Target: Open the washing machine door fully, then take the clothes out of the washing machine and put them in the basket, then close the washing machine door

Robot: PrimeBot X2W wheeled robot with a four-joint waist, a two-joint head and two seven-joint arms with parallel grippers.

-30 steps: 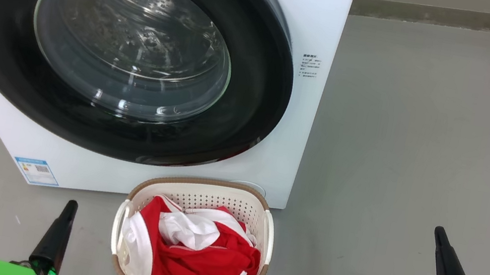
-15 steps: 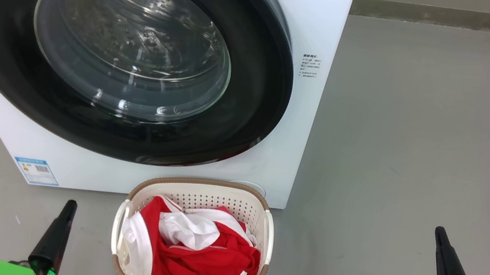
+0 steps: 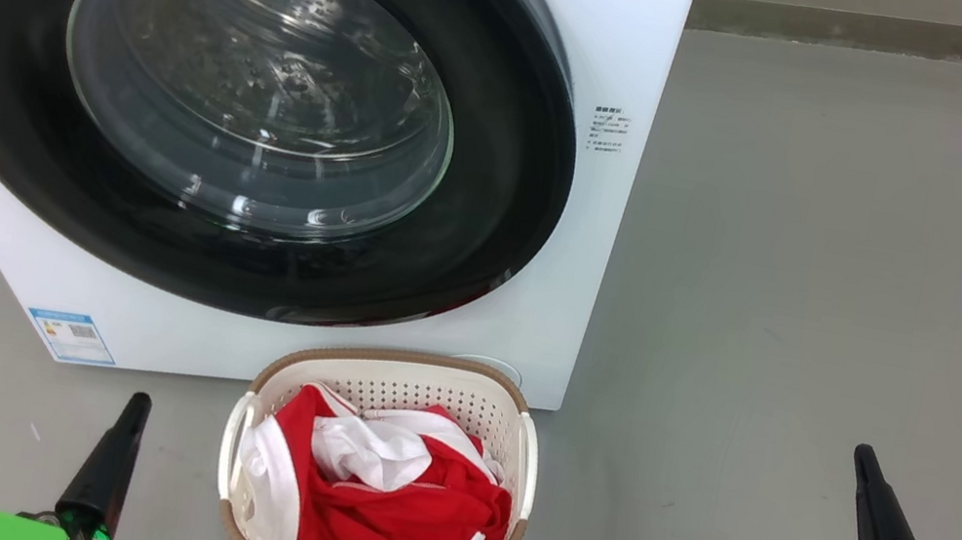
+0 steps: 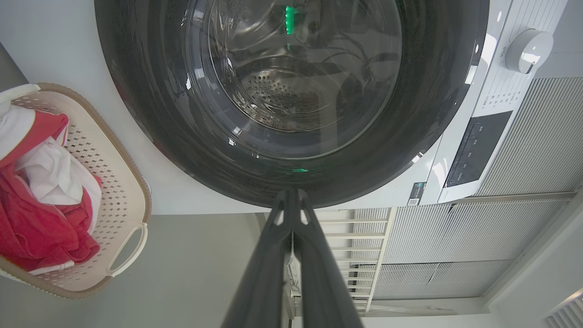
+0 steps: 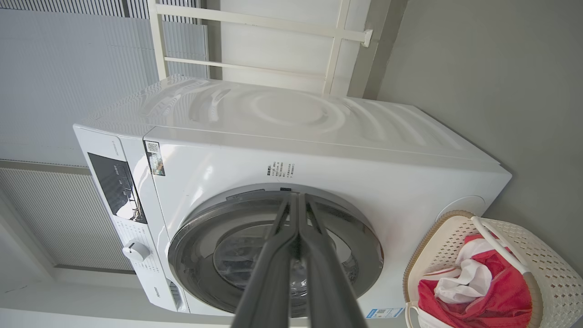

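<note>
The white washing machine (image 3: 618, 27) stands on the floor with its round black-rimmed door (image 3: 0, 76) closed flat against the front; the steel drum shows through the glass (image 3: 261, 88). Red and white clothes (image 3: 400, 503) lie heaped in the cream basket (image 3: 397, 384) just in front of the machine. My left gripper (image 3: 139, 403) is shut and holds nothing, low at the basket's left. Well to the basket's right sits my right gripper (image 3: 862, 456), also shut and holding nothing. The left wrist view shows the door (image 4: 136, 91) and basket (image 4: 132, 200); the right wrist view shows the machine (image 5: 291, 118) and basket (image 5: 542, 269).
Grey floor (image 3: 837, 273) stretches to the right of the machine, up to a wall base (image 3: 919, 31). A blue label (image 3: 72, 334) marks the machine's lower left corner. The control panel and a white knob (image 4: 528, 48) sit beside the door. A white rail frame (image 5: 337, 41) stands behind the machine.
</note>
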